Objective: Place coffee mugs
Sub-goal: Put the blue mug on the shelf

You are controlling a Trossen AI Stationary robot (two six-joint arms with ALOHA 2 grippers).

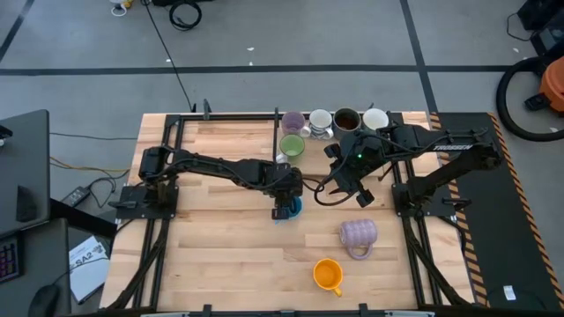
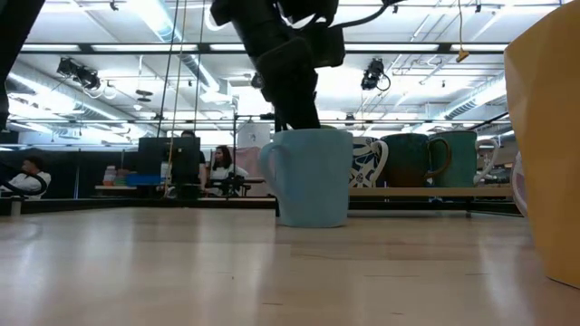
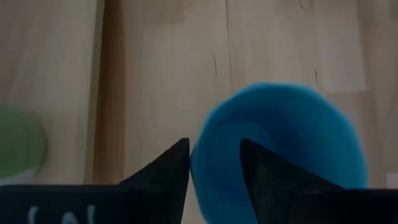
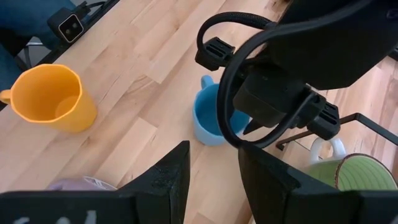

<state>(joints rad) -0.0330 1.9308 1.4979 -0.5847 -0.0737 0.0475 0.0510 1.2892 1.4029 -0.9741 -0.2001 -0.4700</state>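
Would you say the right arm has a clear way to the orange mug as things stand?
Probably yes: the orange mug stands alone on bare wood, and the right gripper hangs above, with only the ribbed lavender mug near its path.

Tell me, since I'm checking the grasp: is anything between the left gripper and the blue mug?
Nothing visible. The left gripper is right at the blue mug, its fingers straddling the near wall at the rim.

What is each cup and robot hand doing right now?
Blue mug: upright on table, left gripper's fingers astride its rim.
Left gripper: open.
Right gripper: open, empty.
Orange mug: upright.
Green mug: upright.
Ribbed mug: on its side.
Lilac mug, white mugs, dark mug: upright in a row.
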